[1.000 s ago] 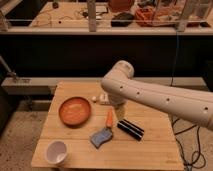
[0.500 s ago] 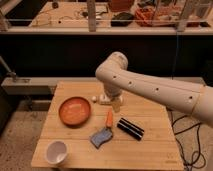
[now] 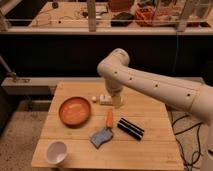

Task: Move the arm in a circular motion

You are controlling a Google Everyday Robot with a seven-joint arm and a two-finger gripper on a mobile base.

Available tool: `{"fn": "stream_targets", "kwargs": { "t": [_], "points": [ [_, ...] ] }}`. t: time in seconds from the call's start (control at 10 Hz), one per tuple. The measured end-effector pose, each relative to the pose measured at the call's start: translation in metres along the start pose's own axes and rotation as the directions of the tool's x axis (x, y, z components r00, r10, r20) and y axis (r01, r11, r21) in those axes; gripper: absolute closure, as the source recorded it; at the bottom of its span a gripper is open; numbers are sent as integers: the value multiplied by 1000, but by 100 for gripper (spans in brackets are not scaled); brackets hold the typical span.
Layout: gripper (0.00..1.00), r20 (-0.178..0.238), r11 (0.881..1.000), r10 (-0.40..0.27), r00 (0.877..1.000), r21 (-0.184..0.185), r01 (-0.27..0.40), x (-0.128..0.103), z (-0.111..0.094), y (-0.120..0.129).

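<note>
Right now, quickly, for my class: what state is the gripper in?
Gripper: at the tip of the arm, well above the wooden table; state cannot be told.

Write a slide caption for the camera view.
The arm bends over a wooden table, its gripper well above the table just beyond the carrot, near an orange bowl.

Wooden table [image 3: 152,150] on speckled floor [image 3: 15,142], dark wall [image 3: 50,57] behind

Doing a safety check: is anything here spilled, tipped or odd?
Nothing stands out. The orange bowl and white cup sit upright, nothing looks spilled, and the arm holds its gripper well above the far half of the table.
</note>
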Motion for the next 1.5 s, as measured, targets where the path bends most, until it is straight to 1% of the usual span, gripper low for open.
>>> {"fn": "stream_targets", "kwargs": {
  "t": [0.1,0.4,0.5,0.7,0.8,0.9,1.1,1.3,1.4,1.5],
  "points": [
    [20,1,1000,12,1000,3,-12,11,1,-2],
    [20,15,999,49,999,5,-49,23,5,-10],
    [20,19,998,64,998,5,-64,31,6,-11],
    [20,30,995,101,994,3,-101,67,12,-10],
    [20,32,993,115,993,3,-115,80,14,-10],
    [20,41,991,132,990,1,-132,91,17,-12],
    [20,50,988,152,987,2,-152,100,21,-15],
    [20,51,984,178,983,5,-178,123,26,-7],
    [20,56,981,192,980,4,-193,134,27,-1],
    [20,57,977,212,976,4,-212,149,28,6]
  ]
}}
